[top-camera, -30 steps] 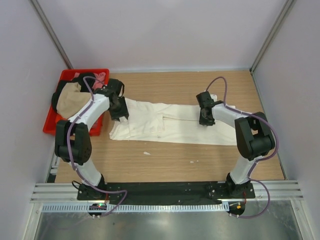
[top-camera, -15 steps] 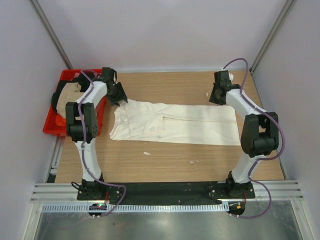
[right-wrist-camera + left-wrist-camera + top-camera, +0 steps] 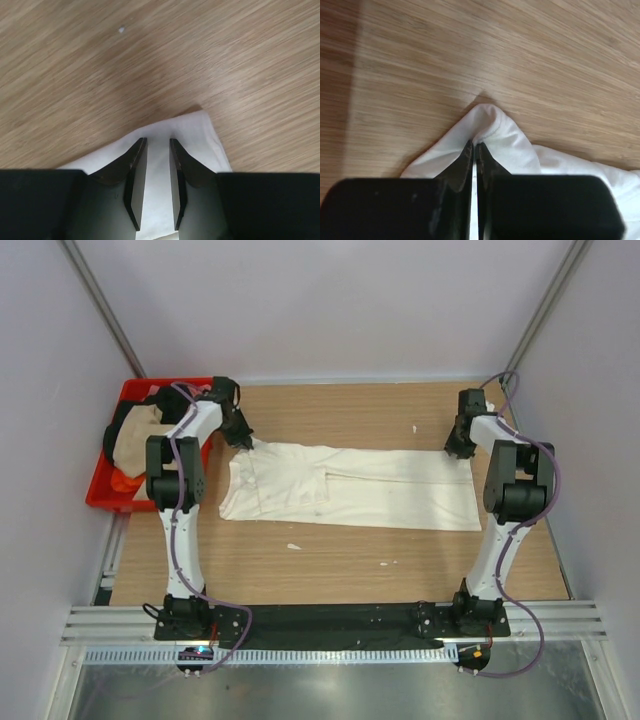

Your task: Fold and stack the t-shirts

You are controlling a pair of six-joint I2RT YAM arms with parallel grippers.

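Shirt (image 3: 380, 490) flat on table (image 3: 350, 565); far-left corner pinched tight in left gripper (image 3: 474, 144); right gripper (image 3: 157, 141) parted astride far-right corner, not gripping.

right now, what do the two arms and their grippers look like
The left arm and right arm are built alike: white tube-shaped links joined by chunky black joints. A thin purple cable runs loosely along each. Both are bolted to a black base plate. The left gripper and right gripper have matte black, wedge-shaped fingers tapering to thin tips.
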